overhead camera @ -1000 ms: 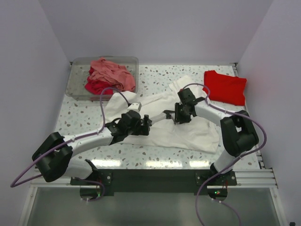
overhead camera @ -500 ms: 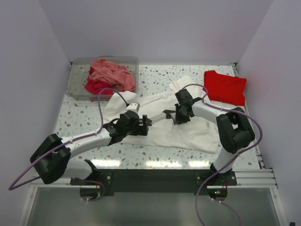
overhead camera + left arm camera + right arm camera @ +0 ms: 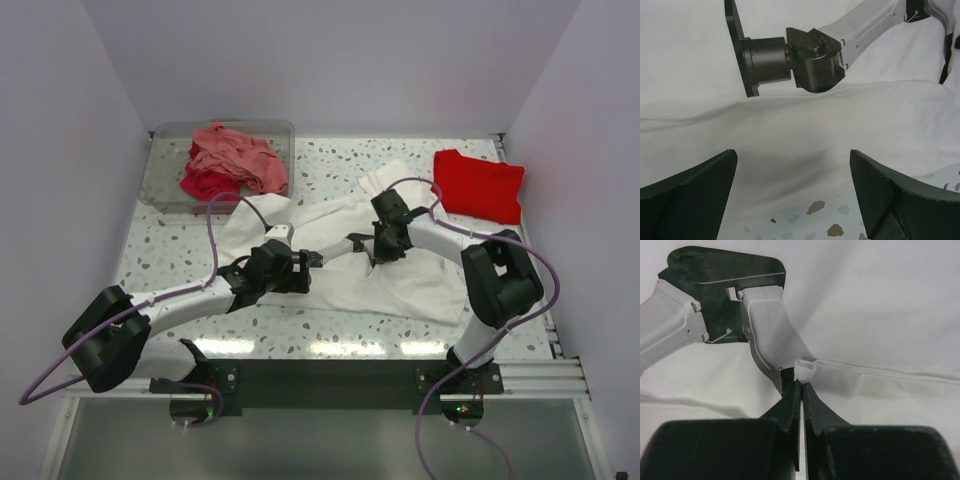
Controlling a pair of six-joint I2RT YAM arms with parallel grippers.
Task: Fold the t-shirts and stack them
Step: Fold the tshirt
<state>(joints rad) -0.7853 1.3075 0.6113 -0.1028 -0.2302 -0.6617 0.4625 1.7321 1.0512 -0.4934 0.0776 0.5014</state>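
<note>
- Between the right gripper's (image 3: 799, 385) clamped fingers sits a fold of the white t-shirt (image 3: 880, 315).
- Under the left gripper (image 3: 792, 162), fingers spread wide, lies that shirt.

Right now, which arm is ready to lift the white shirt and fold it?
Probably the right. The right gripper is shut, with a fold of the white t-shirt pinched at its tips. The left gripper hangs wide open above the shirt's near edge, holding nothing.
</note>
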